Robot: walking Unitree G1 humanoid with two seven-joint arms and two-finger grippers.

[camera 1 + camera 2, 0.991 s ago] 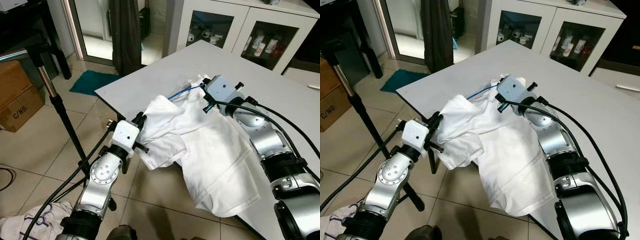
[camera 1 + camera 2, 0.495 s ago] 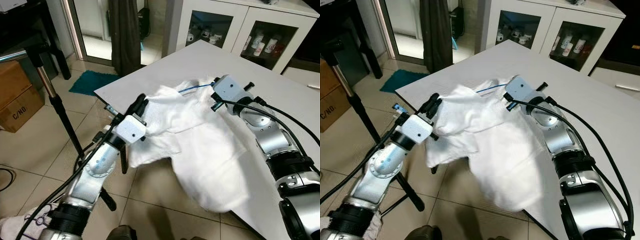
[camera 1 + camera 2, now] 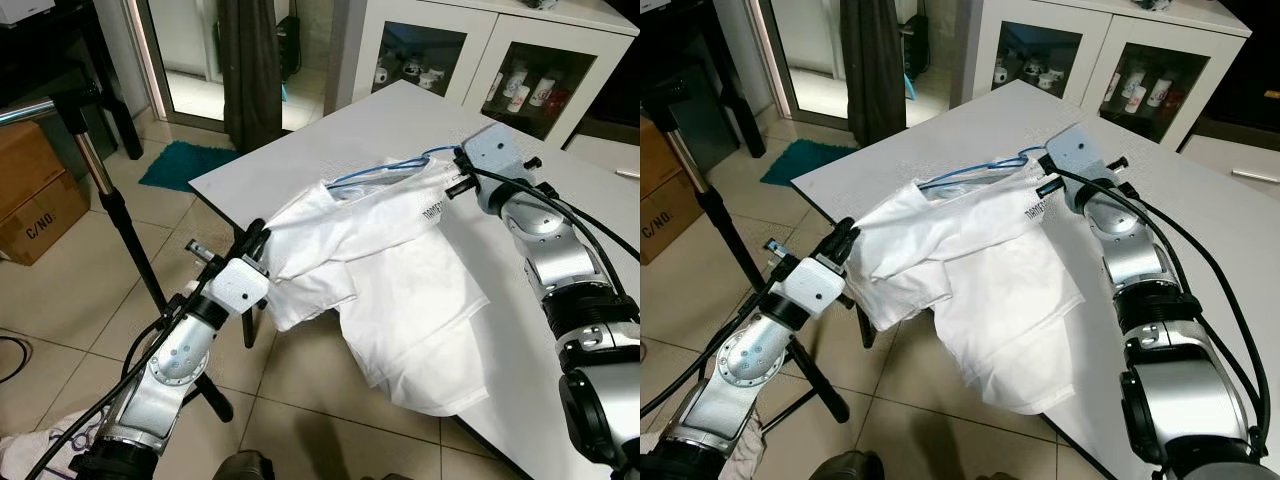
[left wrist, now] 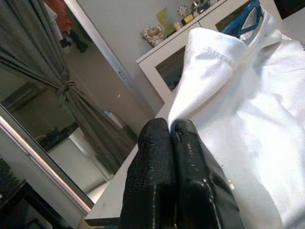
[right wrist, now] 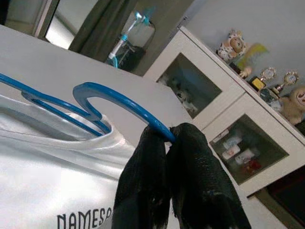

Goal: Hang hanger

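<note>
A white T-shirt (image 3: 400,270) with dark lettering sits on a blue hanger (image 3: 375,172). It is stretched across the near corner of the white table (image 3: 330,130), and its hem droops over the edge. My right gripper (image 5: 167,132) is shut on the hanger's blue hook (image 5: 114,102); in the left eye view the right gripper (image 3: 455,182) is above the table by the shirt's collar. My left gripper (image 4: 169,128) is shut on a fold of the shirt's sleeve; in the left eye view the left gripper (image 3: 258,240) is off the table's front-left corner.
A rack with a metal bar (image 3: 25,110) on a dark stand (image 3: 115,215) rises at my left. A cardboard box (image 3: 35,190), a teal mat (image 3: 190,160) and a heap of clothes (image 3: 40,440) lie on the tiled floor. A glass-door cabinet (image 3: 480,60) stands behind the table.
My right gripper has carried the hanger hook to the right and farther over the table. The left gripper has moved only a little. The bunched shirt is now stretched out between them.
</note>
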